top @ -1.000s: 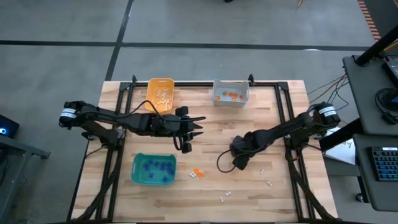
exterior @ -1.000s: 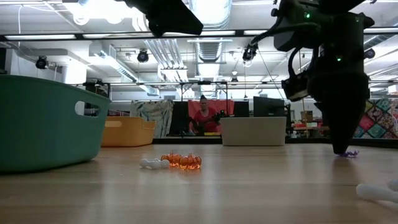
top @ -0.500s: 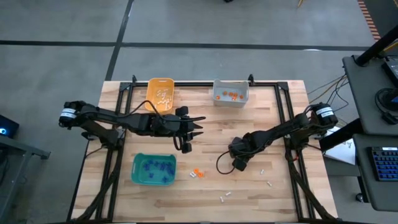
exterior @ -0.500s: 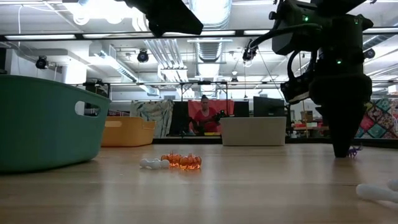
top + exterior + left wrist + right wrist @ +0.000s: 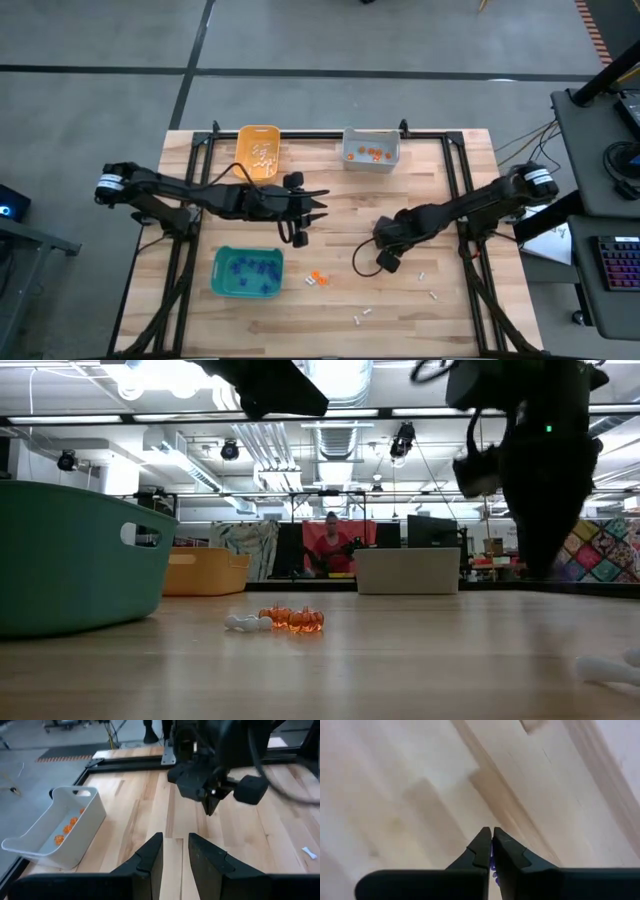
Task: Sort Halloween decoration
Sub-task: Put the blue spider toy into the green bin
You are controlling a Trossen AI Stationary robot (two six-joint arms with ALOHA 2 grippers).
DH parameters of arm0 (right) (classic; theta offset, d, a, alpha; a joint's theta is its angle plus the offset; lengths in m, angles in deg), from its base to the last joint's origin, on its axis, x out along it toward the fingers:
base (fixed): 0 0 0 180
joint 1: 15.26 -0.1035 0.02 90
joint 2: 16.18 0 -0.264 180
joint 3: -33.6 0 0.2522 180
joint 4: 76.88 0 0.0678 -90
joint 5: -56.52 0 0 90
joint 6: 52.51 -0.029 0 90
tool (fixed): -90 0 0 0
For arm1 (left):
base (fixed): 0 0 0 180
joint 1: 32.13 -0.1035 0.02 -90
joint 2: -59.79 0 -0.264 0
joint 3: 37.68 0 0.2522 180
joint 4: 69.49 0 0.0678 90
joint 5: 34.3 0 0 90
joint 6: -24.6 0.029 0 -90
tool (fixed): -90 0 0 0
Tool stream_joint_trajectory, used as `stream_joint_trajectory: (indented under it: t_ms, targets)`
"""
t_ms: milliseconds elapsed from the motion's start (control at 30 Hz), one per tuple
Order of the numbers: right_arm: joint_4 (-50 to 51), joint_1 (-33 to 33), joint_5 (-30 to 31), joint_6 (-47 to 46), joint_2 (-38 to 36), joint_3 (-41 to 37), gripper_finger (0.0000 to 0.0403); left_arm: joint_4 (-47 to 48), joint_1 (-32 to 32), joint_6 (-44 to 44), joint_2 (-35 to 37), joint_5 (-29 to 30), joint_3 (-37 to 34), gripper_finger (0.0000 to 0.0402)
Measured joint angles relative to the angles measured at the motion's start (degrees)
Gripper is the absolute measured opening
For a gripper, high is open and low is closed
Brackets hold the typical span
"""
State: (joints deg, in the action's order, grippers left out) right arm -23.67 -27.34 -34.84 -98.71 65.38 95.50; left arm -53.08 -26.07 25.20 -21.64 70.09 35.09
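Pinching a purple trinket (image 5: 493, 868) between its closed fingers, the right tool (image 5: 384, 236) hangs over the bench (image 5: 440, 320), well to the right of the teal bin (image 5: 222, 272). Only a sliver of purple shows in the right wrist view, so how firm the hold is I cannot tell.

The teal bin holds the other purple pieces (image 5: 250, 270). Just right of it lie two orange pumpkins (image 5: 316, 278) with a white piece (image 5: 246, 623) touching them. More white pieces (image 5: 428, 286) lie farther right of the bin, near the bench's front edge. The yellow bin (image 5: 258, 150) behind the teal one holds white trinkets; the grey bin (image 5: 371, 150), farther right along the back edge, holds orange ones.

The left tool (image 5: 175, 851) waits above the bench, behind the teal bin, its fingers a little apart and empty.

The step looks like the pick of a purple piece, just made. Next it would need lifting clear, carrying left past the pumpkins to above the teal bin, then letting go. With so small a thing, a slip on the way is the risk.
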Motion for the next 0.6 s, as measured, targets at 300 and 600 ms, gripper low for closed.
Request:
stream_joint_trajectory:
  t_ms: [300, 600]
  targets:
    - [-12.14, 0.00, 2.27, 5.24, -11.61, -0.25, 0.0009, -22.46, 0.13, 1.88, 0.00, -5.01, -10.49, 0.0075]
    - [-34.17, 0.71, 2.83, 17.34, -14.40, -0.39, 0.0009, -42.72, 0.21, 2.48, -0.02, -10.27, -18.59, 0.0086]
